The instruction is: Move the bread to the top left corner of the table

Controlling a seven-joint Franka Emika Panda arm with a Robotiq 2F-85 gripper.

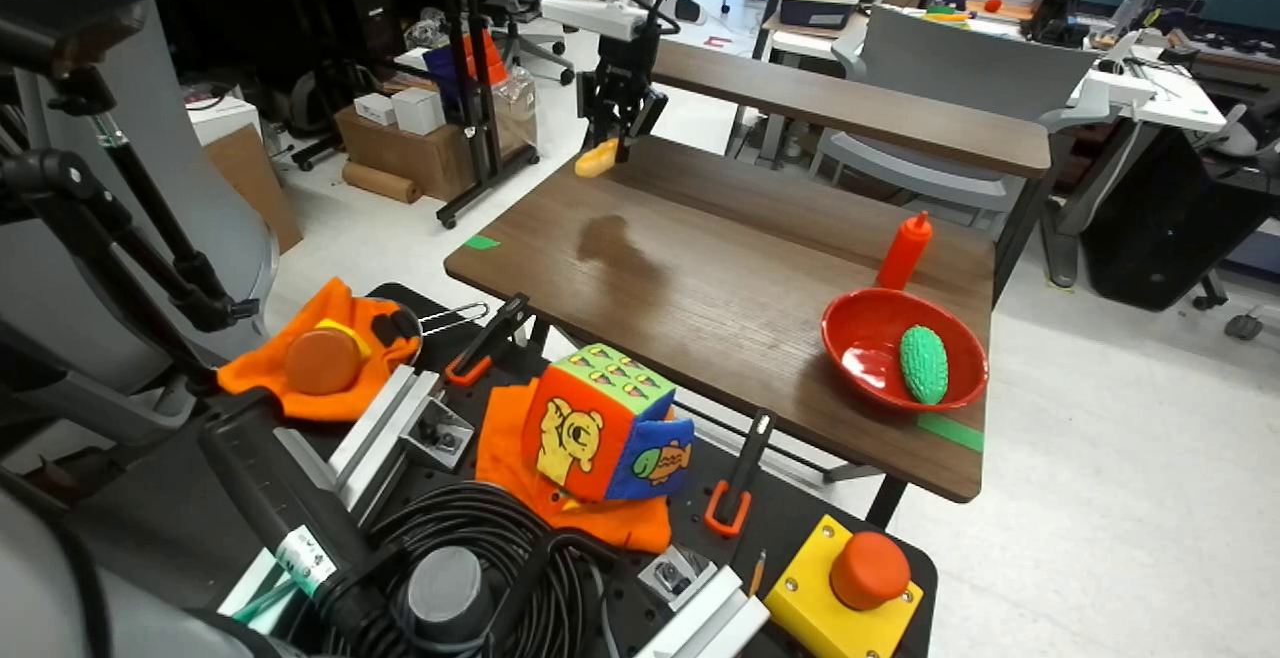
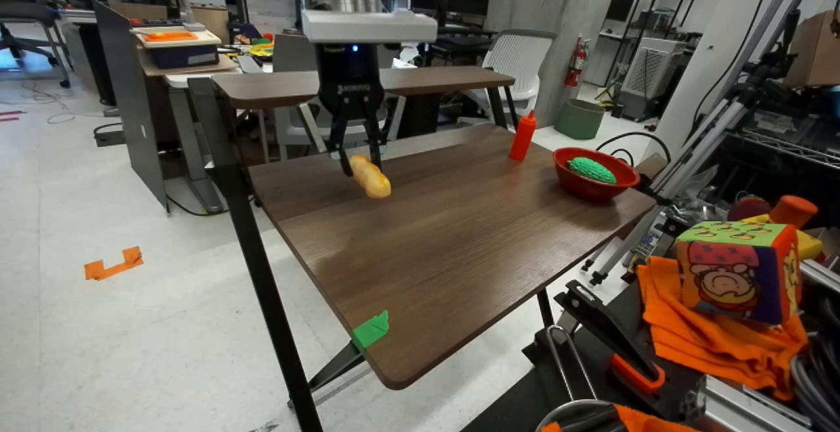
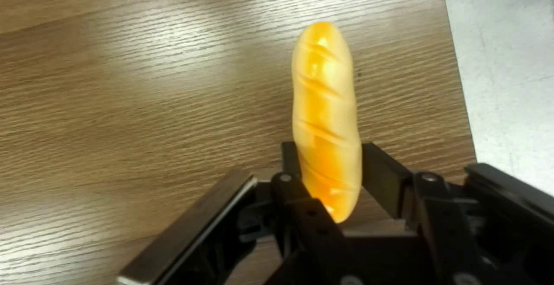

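The bread [image 1: 597, 159] is a small yellow-tan loaf and shows in both exterior views [image 2: 374, 181]. In the wrist view the bread [image 3: 324, 98] points away from the jaws, with its near end between them. My gripper [image 1: 614, 142] is shut on the bread, with one black finger on each side of it. It also shows in an exterior view [image 2: 360, 165]. The gripper holds the bread above the brown wood-grain table [image 2: 446, 241], near one short edge. In the wrist view the table [image 3: 173, 111] lies below the bread, with its edge to the right.
A red bowl [image 1: 850, 333] with a green rounded object [image 1: 924, 365] in it stands at the opposite end of the table. A red bottle [image 1: 904, 251] stands beside it. A raised brown shelf [image 1: 850, 103] runs along one long side. Green tape [image 2: 371, 330] marks a table edge.
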